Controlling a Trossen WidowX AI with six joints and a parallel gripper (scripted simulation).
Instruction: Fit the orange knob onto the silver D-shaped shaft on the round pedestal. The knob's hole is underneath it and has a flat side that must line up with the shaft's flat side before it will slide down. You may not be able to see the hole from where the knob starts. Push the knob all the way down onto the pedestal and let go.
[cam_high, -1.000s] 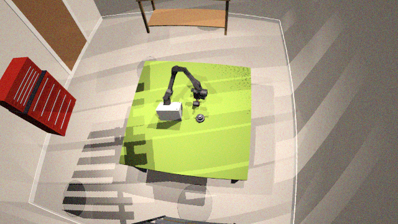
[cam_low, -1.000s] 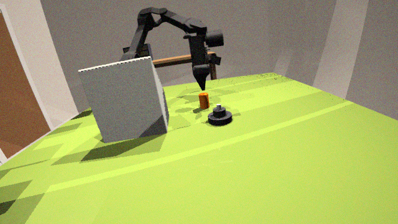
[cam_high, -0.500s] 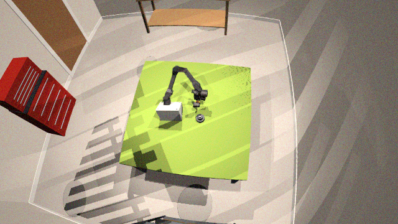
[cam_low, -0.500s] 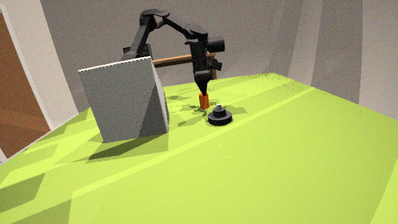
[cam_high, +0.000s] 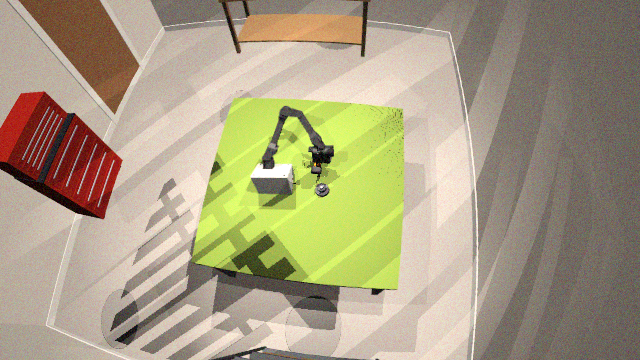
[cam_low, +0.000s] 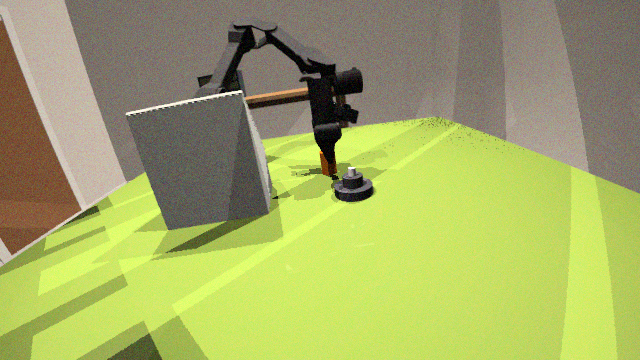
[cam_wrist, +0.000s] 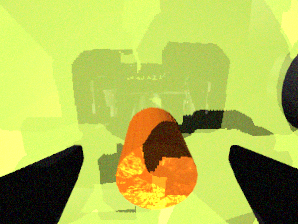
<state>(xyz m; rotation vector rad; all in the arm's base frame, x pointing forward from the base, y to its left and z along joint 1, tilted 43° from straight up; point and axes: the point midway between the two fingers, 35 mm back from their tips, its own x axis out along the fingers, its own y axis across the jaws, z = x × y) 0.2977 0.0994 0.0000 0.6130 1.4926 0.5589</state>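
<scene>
The orange knob stands upright on the green table; its hole underneath is hidden. My gripper is open and points down around the knob, with a finger to each side and a gap on both sides in the wrist view. The dark round pedestal stands close to the right of the knob in the exterior view, and is cut off by the right edge of the wrist view. Its silver shaft points up; I cannot tell which way its flat side faces.
A large white-grey box stands on the green table, left of the knob and pedestal, beside the arm's base. Patchy shadows cross the table. A red tool cabinet and a wooden shelf stand off the table.
</scene>
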